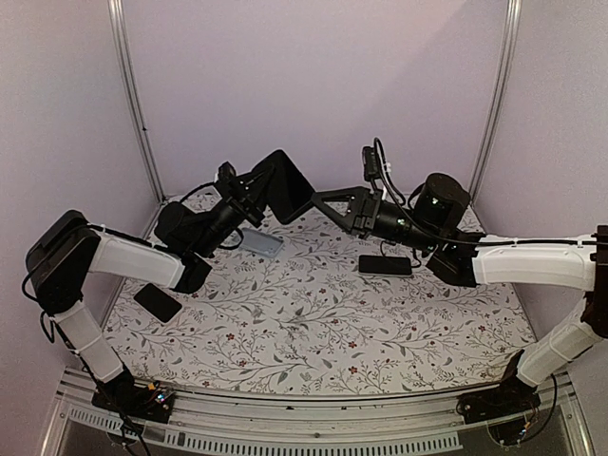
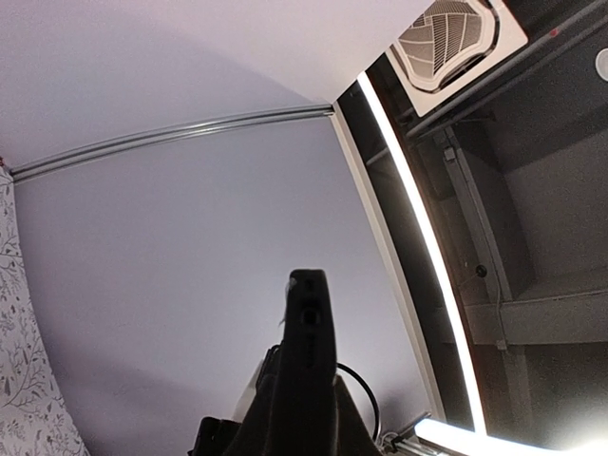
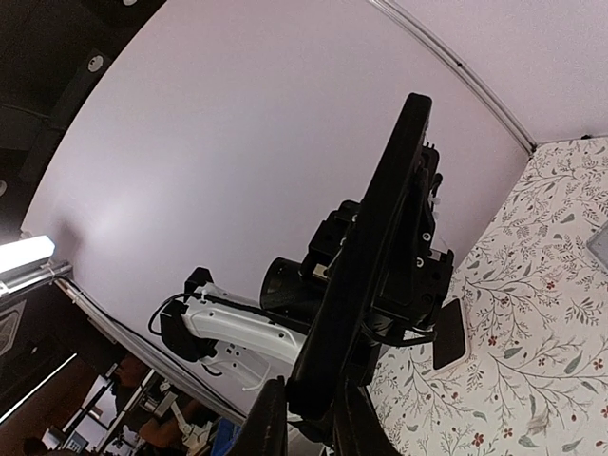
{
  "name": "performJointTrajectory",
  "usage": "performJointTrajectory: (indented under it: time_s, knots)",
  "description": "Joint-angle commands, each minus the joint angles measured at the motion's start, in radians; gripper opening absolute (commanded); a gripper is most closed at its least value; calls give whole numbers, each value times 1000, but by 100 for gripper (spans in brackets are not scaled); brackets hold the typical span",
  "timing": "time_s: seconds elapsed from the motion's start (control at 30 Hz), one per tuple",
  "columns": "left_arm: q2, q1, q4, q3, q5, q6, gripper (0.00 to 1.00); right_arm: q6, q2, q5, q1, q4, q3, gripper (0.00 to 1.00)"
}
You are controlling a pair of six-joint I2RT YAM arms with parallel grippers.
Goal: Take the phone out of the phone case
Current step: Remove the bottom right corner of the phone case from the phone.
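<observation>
Left tool, right tool pinch phone case edges.

From above, a fingertip of the left gripper shows in front of the raised phone case; both wrist views show that case edge-on, its lower end cut off by the bottom edge in the left one, so whether a phone sits inside cannot be told. The right gripper is cropped there too. At the near left, the left arm covers part of a black flat thing
</observation>
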Motion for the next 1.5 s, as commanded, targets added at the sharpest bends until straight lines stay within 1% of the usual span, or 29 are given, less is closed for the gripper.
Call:
performJointTrajectory:
  time_s: [0.0,0.1,0.27,0.33,0.43,0.63,0.8,0.9,1.0,1.13,1.23,1.37,1.47]
  knots:
    - [-28,-5,149,26,9,-26,0,2,35,-28,6,31,26,10]
    - [-25,-6,173,25,1,-39,0,4,41,-39,5,60,25,4]
    - [-16,-6,216,44,4,-71,0,8,58,-89,6,127,29,0]
    - [-21,-9,212,52,9,-75,0,2,67,-118,5,149,38,0]
    - [-26,-7,232,59,7,-95,0,-5,72,-122,5,152,40,0]
    - [-28,-6,301,94,7,-119,0,-44,87,-138,-11,118,34,0]
    - [-25,-6,319,126,41,-94,0,-14,124,-158,-34,73,50,0]
    - [-38,-6,278,125,66,-60,0,0,140,-161,-40,60,50,0]
    - [-44,11,242,103,88,-36,0,-7,126,-153,-39,35,51,4]
    - [-69,31,133,89,135,27,0,-37,100,-135,-40,-22,58,10]
    - [-87,39,43,74,152,74,0,-54,88,-128,-40,-30,57,20]
    - [-84,44,27,50,143,80,0,-72,76,-131,-38,-43,70,29]
    - [-78,44,18,45,139,82,0,-79,73,-132,-35,-44,75,31]
